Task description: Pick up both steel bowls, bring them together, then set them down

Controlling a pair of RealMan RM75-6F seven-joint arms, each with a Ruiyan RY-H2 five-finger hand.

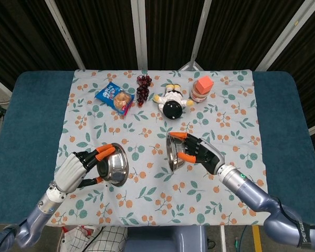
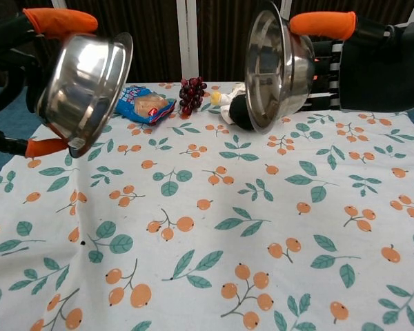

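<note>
I have a steel bowl in each hand, both lifted off the floral tablecloth (image 1: 147,173) and tipped on their sides so the open mouths face one another across a gap. The left bowl (image 1: 114,164) sits in my left hand (image 1: 76,170), orange-tipped fingers (image 2: 58,19) hooked over its upper rim and another fingertip under the lower rim, so the grasp is closed around the bowl. The right bowl (image 1: 174,153) is held by my right hand (image 1: 202,154), which wraps the back of the bowl with one orange fingertip (image 2: 319,23) over the top edge; that hand too is closed on its bowl. Taking the black-and-white plush toy (image 1: 172,103) as the mark, the right bowl hangs nearer me than the toy and about in line with it, and the left bowl hangs nearer me and well off to the toy's left. Just left of the toy lies a bunch of dark grapes (image 1: 143,88), then a blue snack packet (image 1: 115,97) beyond it. Just right of the toy stands a jar with an orange block on top (image 1: 201,88).
</note>
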